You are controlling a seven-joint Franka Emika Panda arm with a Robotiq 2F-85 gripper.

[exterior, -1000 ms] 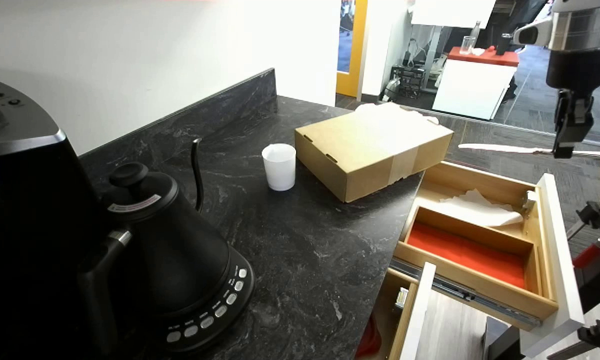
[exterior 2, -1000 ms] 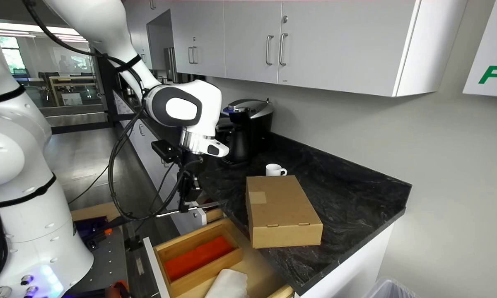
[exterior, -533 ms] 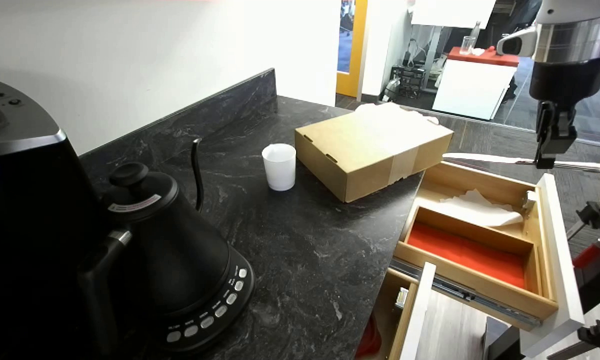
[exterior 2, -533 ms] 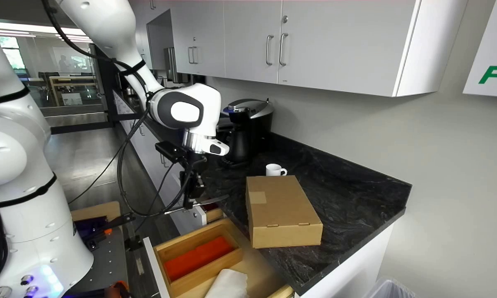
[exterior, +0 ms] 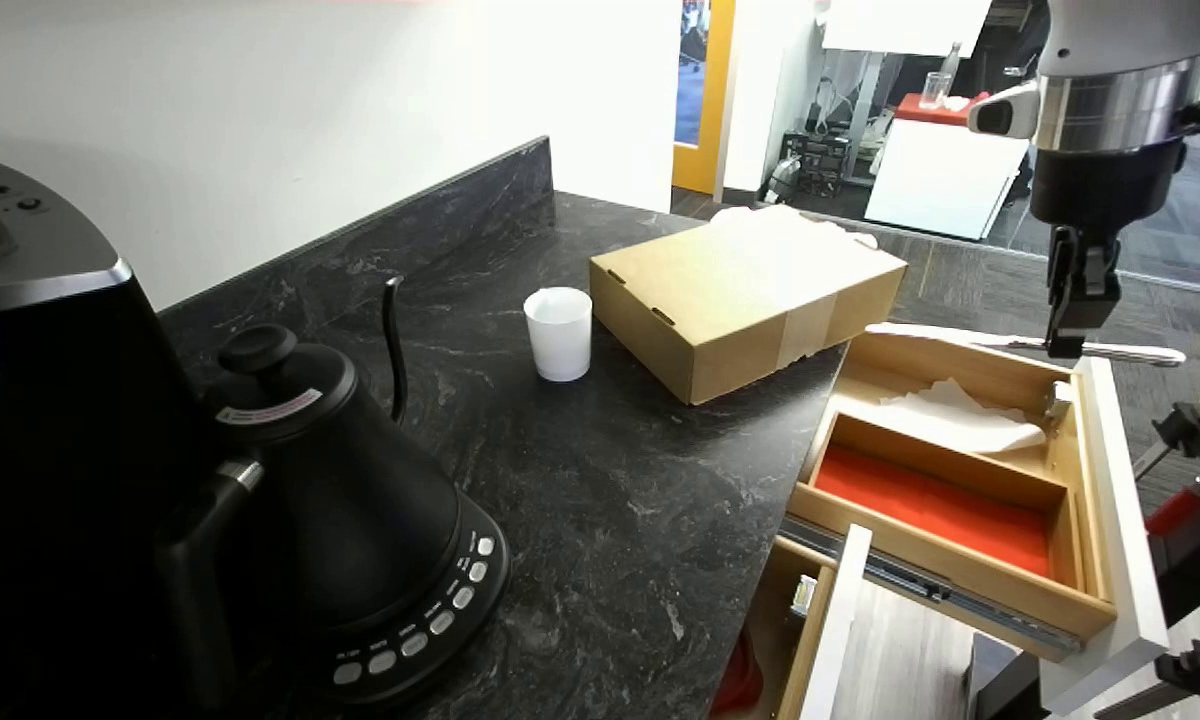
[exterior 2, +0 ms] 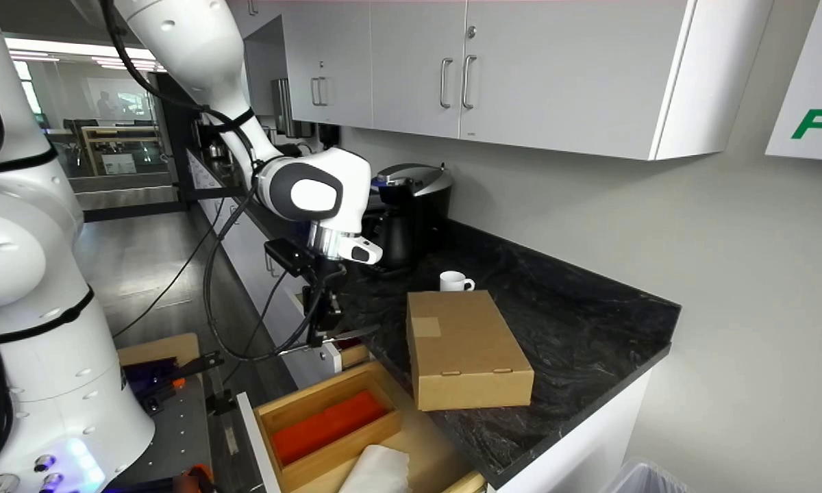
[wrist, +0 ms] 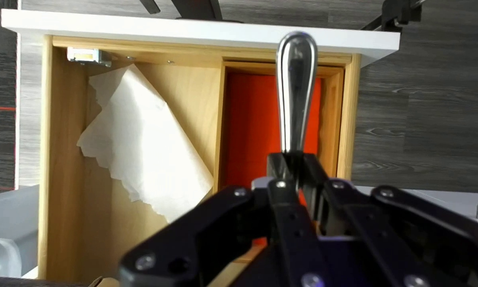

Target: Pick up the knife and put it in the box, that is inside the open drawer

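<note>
Your gripper [wrist: 293, 163] is clamped around the metal handle of the table knife [wrist: 296, 91], fingers drawn together on it near where the blade begins. In the wrist view the handle rises up the frame, right of centre, in front of the wooden box [wrist: 247, 127], its rounded end crossing the white front of the open drawer [wrist: 195, 95]. You can see the box's red floor to both sides of the handle. The box sits in the drawer's right half there, and to its left lies a ragged-edged sheet of white paper [wrist: 147, 151].

In an exterior view you have the knife up in the air at the right of the frame, nearly level, its blade pointing left and the tip near the end of the cardboard carton [exterior: 740, 280]; the box is lower down, apart from it. A black gooseneck kettle [exterior: 350, 490] fills the lower left there, and another drawer [exterior: 838, 630], partly pulled out, shows at bottom centre-right. The carton rests on the dark countertop [exterior: 610, 520], with a white mug [exterior 2: 451, 281] just beside it in both exterior views.
</note>
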